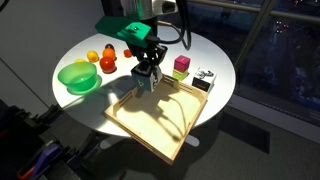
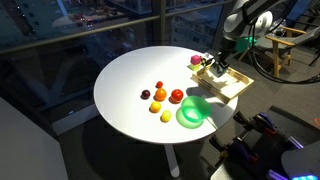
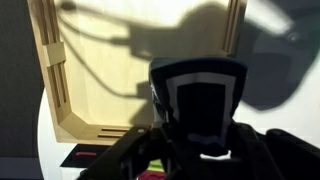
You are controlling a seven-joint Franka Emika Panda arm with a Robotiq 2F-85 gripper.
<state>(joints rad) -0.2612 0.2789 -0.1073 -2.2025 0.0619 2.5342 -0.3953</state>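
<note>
Pincer (image 3: 200, 120) hangs over the far rim of the wooden tray (image 3: 58, 90); open or shut, I cannot tell. It lies flat on the white table (image 1: 212, 55), sides running away, near a green bowl (image 1: 78, 77).

Hard light from above, the white table (image 2: 125, 70) glowing against dark windows (image 1: 270, 60) in both exterior views, city lights reflecting in the glass. My own shadow falls sharp across the wooden tray (image 3: 110, 60) in my wrist view. Up close my gripper (image 3: 200, 150) is a black, underlit, out-of-focus mass; exterior frames are small and grainy
</note>
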